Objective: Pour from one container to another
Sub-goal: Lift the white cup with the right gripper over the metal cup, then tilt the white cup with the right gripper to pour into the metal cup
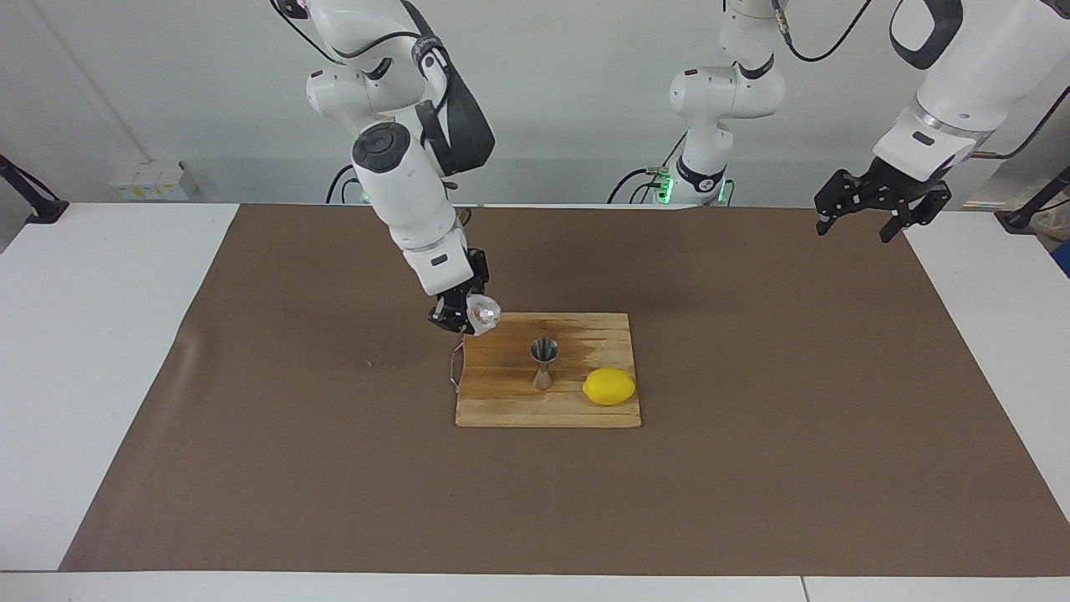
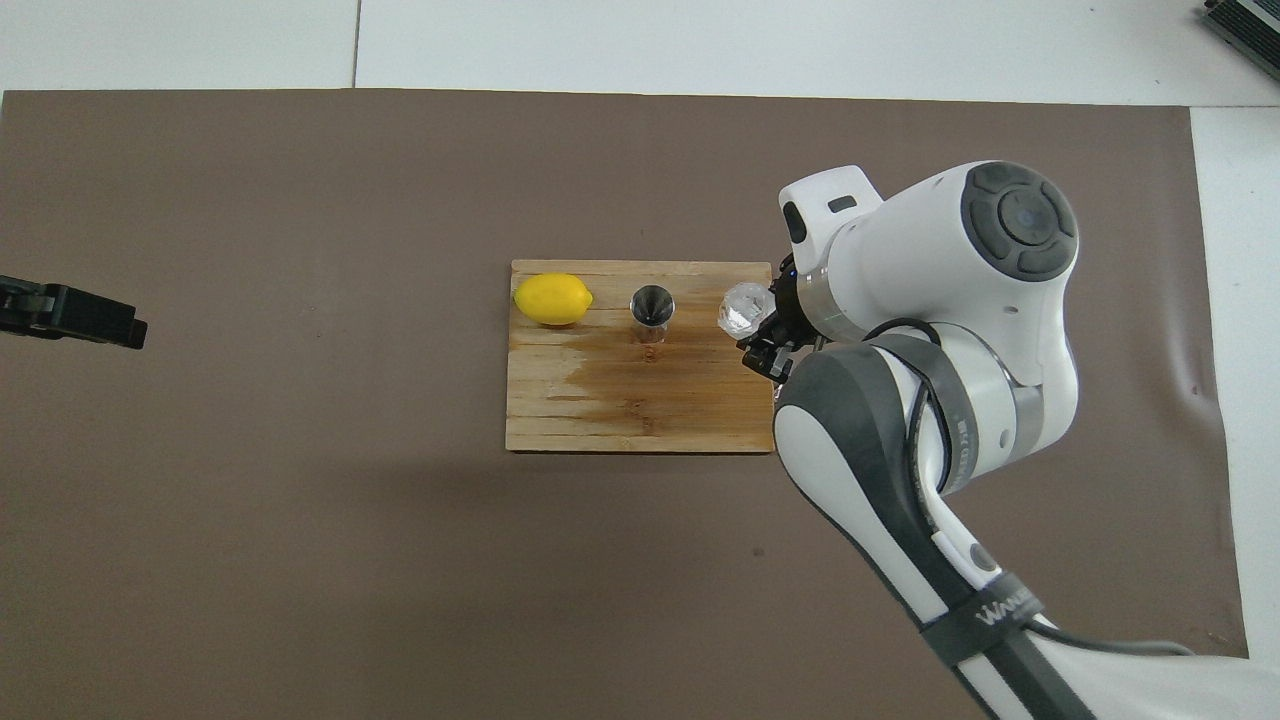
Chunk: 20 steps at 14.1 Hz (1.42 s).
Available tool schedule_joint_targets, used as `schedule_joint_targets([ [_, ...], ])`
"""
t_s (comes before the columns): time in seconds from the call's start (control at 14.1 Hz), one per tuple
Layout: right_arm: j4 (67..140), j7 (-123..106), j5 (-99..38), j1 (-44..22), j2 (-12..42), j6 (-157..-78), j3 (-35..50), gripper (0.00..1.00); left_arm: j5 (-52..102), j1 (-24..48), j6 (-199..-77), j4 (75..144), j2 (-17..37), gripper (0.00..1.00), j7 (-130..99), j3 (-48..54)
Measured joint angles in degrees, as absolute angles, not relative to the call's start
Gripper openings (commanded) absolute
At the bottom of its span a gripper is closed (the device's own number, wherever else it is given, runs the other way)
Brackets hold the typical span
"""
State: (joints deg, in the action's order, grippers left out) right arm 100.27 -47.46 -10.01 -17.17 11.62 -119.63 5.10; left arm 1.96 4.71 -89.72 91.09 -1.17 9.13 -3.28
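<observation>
My own arm hides most of my right gripper (image 2: 762, 335), clamped on the glass (image 2: 743, 308) over the board's (image 1: 501, 393) corner; my left gripper (image 1: 865, 209) waits spread wide over the brown mat (image 1: 752, 468) on the white desk (image 1: 84, 334).

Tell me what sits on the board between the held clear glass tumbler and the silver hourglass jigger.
Nothing: in the overhead view only bare wooden cutting board separates the clear glass tumbler in the right tool from the silver hourglass jigger.
</observation>
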Motion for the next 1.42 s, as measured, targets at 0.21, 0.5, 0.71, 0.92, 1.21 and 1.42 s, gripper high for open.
schedule_joint_targets([
  [0.21,99.3,-44.9,-7.3,-19.2,11.6,-120.3,5.1,0.01,2.0,4.7,-94.9,95.7,-3.0,1.00,9.2,-3.2],
  [0.5,96.9,-43.1,-3.7,-21.3,12.8,-120.4,5.1,0.00,2.0,4.7,-96.0,97.4,-3.9,1.00,9.1,-3.4],
  [0.71,96.4,-40.6,0.1,-22.9,15.0,-120.9,5.1,0.00,2.0,4.7,-96.0,97.4,-4.0,1.00,9.1,-3.4],
  [0.92,95.7,-39.9,1.2,-23.2,17.4,-122.7,5.1,0.00,2.0,4.7,-96.0,97.4,-4.0,1.00,9.1,-3.4],
  [1.21,93.4,-39.9,1.3,-23.2,19.5,-122.8,5.1,0.00,2.0,4.7,-96.0,97.5,-4.0,1.00,9.1,-3.4],
  [1.42,92.4,-39.9,2.0,-24.0,20.6,-122.7,5.1,0.00,2.0,4.7,-96.0,97.5,-4.0,1.00,9.1,-3.4],
])
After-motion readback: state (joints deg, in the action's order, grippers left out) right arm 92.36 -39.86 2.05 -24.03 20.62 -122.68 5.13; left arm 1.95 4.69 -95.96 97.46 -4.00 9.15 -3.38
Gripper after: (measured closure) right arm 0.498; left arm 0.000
